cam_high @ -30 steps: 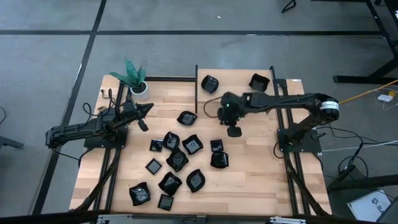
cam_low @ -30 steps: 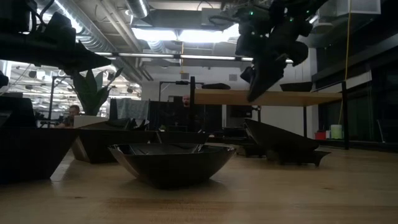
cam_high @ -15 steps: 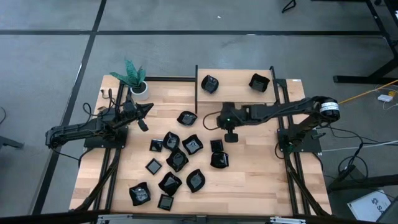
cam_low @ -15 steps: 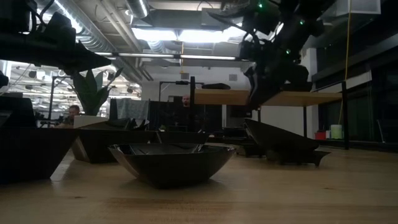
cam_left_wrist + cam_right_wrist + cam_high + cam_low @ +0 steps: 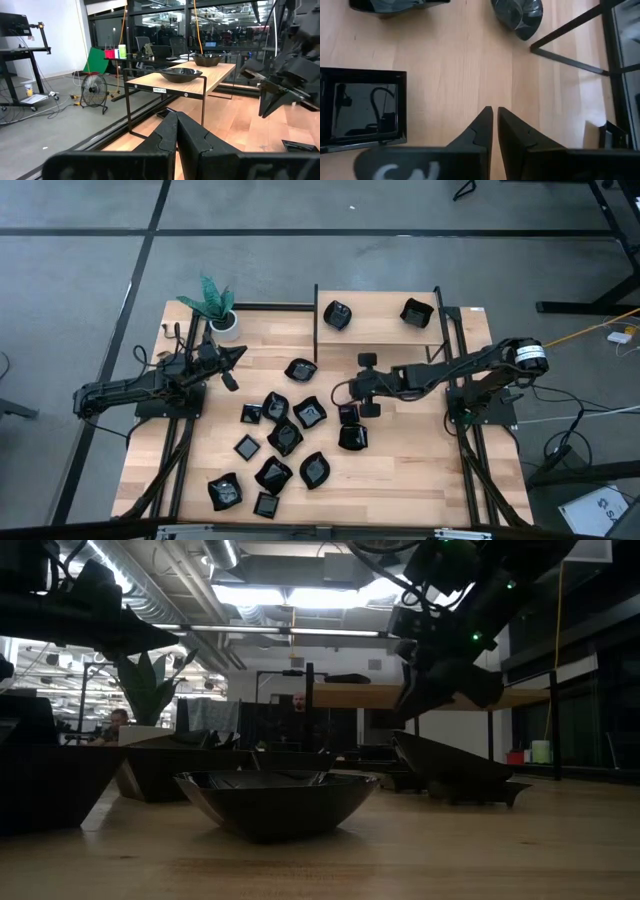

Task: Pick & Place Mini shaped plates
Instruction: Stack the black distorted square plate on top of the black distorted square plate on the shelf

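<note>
1. The right gripper point(image 5: 351, 393) hangs over the middle of the wooden table point(image 5: 420, 470). Its two fingers are almost together, with just a thin gap, and there is nothing between them.
2. A small square black plate point(image 5: 362, 109) lies flat on the wood just beside the fingertips, off to one side. The fingers are over bare wood, not over the plate.
3. From above, this square plate point(image 5: 348, 414) sits just past the gripper, toward the front edge of the table.
4. I think the gripper has to slide sideways over one straight edge of the plate and open up before it can grab it.
5. The right arm is much nearer. The left gripper point(image 5: 238, 353) waits far off by the white pot point(image 5: 227, 326), pinched tight and empty.
6. Two plates already sit on the raised shelf point(image 5: 378, 310). The other plates point(image 5: 285, 436) are spread over the table.
</note>
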`<state>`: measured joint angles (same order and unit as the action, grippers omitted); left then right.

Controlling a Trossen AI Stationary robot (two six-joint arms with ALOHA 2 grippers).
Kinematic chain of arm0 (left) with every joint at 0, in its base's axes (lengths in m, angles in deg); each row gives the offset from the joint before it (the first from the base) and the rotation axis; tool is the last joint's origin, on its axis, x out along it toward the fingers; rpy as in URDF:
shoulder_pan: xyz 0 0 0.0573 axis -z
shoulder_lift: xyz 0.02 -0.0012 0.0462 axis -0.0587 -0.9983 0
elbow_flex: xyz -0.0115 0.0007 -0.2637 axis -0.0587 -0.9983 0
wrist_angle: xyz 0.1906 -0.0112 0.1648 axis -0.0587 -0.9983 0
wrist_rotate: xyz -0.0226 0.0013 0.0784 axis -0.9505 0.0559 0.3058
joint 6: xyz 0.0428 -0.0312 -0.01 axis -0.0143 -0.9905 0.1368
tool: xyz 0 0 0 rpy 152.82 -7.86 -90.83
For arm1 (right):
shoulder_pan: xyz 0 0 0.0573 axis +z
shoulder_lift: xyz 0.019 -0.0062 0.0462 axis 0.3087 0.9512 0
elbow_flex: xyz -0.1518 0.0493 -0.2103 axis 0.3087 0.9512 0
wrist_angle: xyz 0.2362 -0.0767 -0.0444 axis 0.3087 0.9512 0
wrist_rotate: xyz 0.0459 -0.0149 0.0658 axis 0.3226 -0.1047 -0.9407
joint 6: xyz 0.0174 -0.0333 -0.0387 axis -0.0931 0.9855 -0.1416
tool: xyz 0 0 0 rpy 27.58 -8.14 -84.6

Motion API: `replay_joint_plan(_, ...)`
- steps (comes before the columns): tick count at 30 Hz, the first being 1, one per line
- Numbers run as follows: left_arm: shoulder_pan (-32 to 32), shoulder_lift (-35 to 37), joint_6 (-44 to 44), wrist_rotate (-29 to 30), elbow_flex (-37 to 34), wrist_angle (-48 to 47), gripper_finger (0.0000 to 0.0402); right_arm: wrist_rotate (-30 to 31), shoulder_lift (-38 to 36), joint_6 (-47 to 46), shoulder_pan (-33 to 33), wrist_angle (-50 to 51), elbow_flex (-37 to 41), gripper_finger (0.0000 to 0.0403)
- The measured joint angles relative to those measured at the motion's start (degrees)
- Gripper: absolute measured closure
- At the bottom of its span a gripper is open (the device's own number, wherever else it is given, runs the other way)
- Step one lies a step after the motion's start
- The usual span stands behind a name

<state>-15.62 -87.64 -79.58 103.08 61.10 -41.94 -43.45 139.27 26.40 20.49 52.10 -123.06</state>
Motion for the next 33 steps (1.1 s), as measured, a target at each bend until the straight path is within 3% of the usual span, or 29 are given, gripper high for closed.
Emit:
replay_joint_plan(11,0.0,0.01,0.0,0.0,0.01,0.01,0.0398,0.5,4.51,1.18,4.93,-7.3,-2.28,0.0371)
replay_joint_plan(22,0.01,0.01,0.02,-0.02,0.0,-0.01,0.0398,-1.97,13.41,1.71,9.18,-7.25,-12.87,0.0278)
replay_joint_plan(33,0.01,-0.01,0.0,0.0,0.02,0.0,0.0398,-3.74,21.27,2.38,10.55,2.48,-25.4,0.0269)
